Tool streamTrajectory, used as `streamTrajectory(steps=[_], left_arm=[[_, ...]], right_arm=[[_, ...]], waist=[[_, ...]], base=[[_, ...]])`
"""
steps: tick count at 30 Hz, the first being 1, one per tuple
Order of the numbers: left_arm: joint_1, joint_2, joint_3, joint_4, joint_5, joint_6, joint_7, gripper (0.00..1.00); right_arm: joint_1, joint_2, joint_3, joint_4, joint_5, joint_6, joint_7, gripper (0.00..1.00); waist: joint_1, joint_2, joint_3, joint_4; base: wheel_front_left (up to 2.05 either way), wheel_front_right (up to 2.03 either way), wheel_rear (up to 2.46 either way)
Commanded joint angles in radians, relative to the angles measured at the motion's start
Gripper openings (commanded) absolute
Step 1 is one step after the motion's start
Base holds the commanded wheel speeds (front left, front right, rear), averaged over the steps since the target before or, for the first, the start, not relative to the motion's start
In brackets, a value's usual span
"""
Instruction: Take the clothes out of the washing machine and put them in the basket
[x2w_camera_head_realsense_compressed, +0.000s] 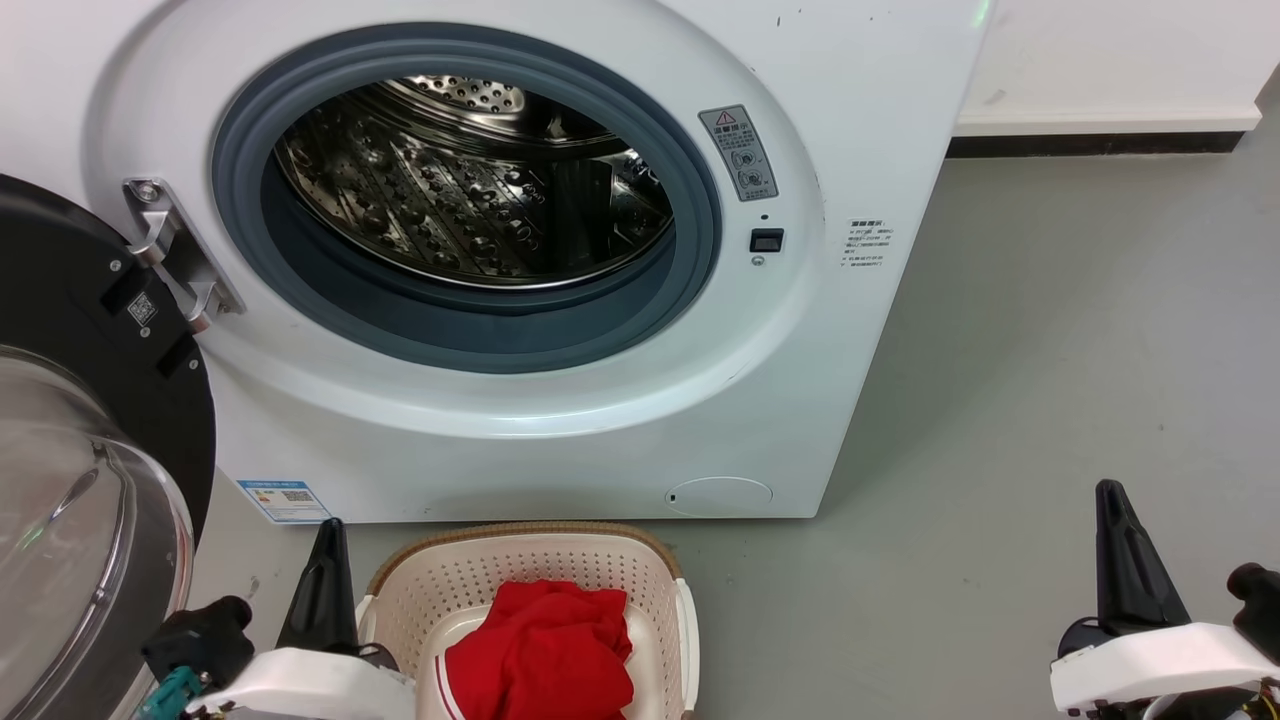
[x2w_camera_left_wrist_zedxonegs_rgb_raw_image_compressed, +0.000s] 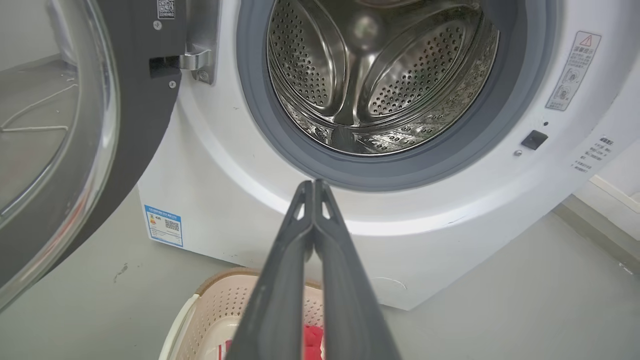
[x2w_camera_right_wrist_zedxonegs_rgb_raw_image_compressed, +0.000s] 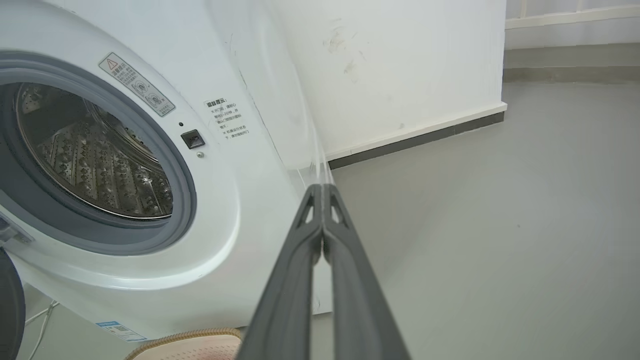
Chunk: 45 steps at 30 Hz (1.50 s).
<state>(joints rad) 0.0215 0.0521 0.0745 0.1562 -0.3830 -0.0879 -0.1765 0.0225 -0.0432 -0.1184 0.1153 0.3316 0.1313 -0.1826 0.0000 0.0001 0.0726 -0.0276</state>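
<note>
Clothes (x2w_camera_head_realsense_compressed: 545, 650) in basket (x2w_camera_head_realsense_compressed: 520, 530) (lengthwise toward washing machine (x2w_camera_head_realsense_compressed: 600, 420)); left fingers (x2w_camera_left_wrist_zedxonegs_rgb_raw_image_compressed: 280, 290), right fingers (x2w_camera_right_wrist_zedxonegs_rgb_raw_image_compressed: 292, 290) together, empty.

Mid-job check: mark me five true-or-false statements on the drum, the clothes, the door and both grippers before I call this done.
1. What shows of the drum is bare steel. True.
2. The clothes lie on the floor beside the basket. False: the red clothes lie inside the basket.
3. The door is closed. False: the door stands swung open on the robot's left.
4. The left gripper is shut and holds nothing. True.
5. The right gripper is clamped on a red garment. False: the right gripper is shut and holds nothing.
</note>
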Motion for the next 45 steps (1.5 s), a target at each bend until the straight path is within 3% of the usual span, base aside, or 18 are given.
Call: streamTrajectory(steps=[1,23,45], left_arm=[[-0.025,0.003,0.005,-0.011,-0.032,-0.003,0.005,0.0],[-0.059,0.002,0.014,0.017,-0.386,-0.016,0.088,0.0],[-0.085,0.0,0.023,0.041,-0.668,-0.026,0.157,0.0]], right_arm=[[-0.027,-0.004,0.0,-0.009,0.033,0.0,0.006,0.0],[-0.061,-0.005,0.002,0.031,0.403,0.0,0.092,0.0],[-0.087,-0.007,0.003,0.064,0.696,0.0,0.16,0.0]], waist=[[0.0,-0.0001,0.0,0.0],[0.0,-0.0001,-0.015,0.006],[0.0,-0.0001,-0.029,0.011]], base=[[0.0,0.0,0.0],[0.0,0.0,0.0],[0.0,0.0,0.0]])
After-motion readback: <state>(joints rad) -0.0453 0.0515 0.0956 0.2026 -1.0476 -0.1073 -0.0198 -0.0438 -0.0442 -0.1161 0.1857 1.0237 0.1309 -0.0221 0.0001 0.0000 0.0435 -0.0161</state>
